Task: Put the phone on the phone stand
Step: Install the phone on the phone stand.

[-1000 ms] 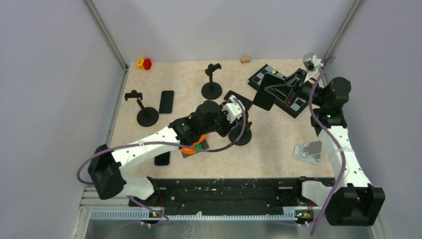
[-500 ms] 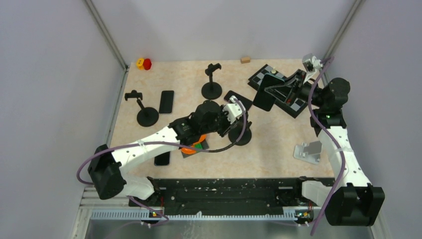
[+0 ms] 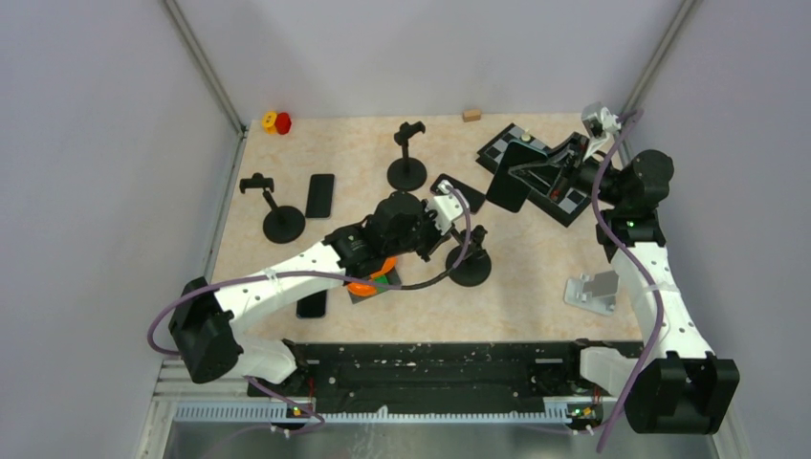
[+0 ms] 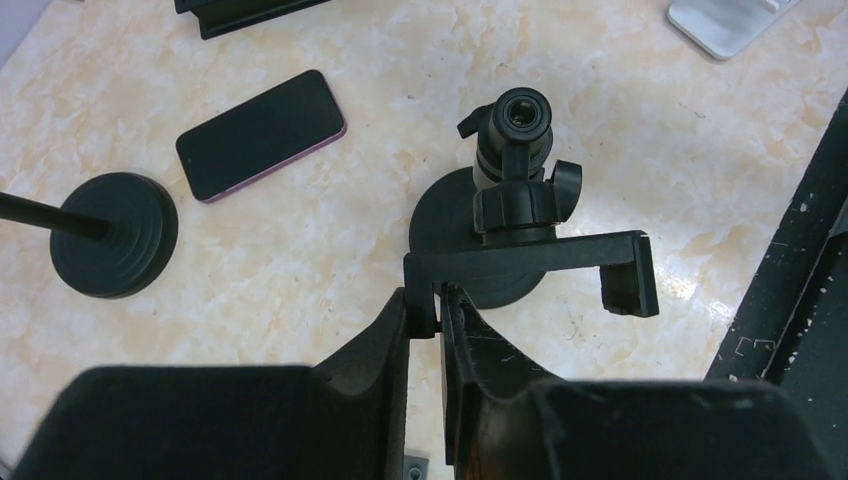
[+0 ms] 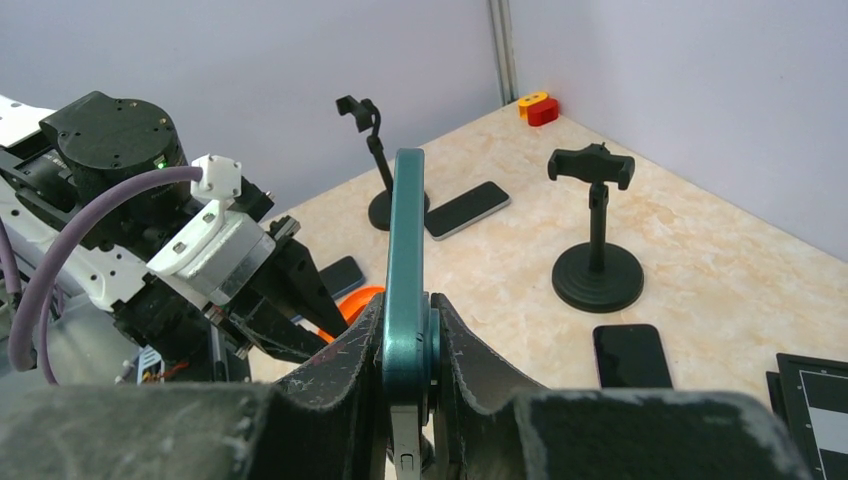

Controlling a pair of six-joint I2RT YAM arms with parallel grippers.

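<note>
A black phone stand [image 4: 513, 196] with a round base stands mid-table; it also shows in the top view [image 3: 471, 268]. My left gripper [image 4: 432, 300] is shut on the left end of its clamp bar [image 4: 540, 255]; in the top view the gripper [image 3: 451, 232] is just left of the stand. My right gripper [image 5: 408, 312] is shut on a teal-edged phone [image 5: 407, 235], held upright and edge-on above the table. In the top view the phone [image 3: 509, 184] hangs at the back right in that gripper [image 3: 537, 170].
Two more black stands [image 3: 407, 161] [image 3: 275, 208] stand at the back and left. Loose phones lie flat [image 3: 320, 195] [image 3: 456, 191] [image 3: 311, 304]. A silver stand [image 3: 593, 289] sits at the right. A black board [image 3: 559, 196], an orange object [image 3: 368, 279] and small blocks [image 3: 276, 121] [image 3: 471, 115] also lie about.
The stand in my left gripper has shifted a little to the right and toward the near edge. The right arm and its phone have stayed in place.
</note>
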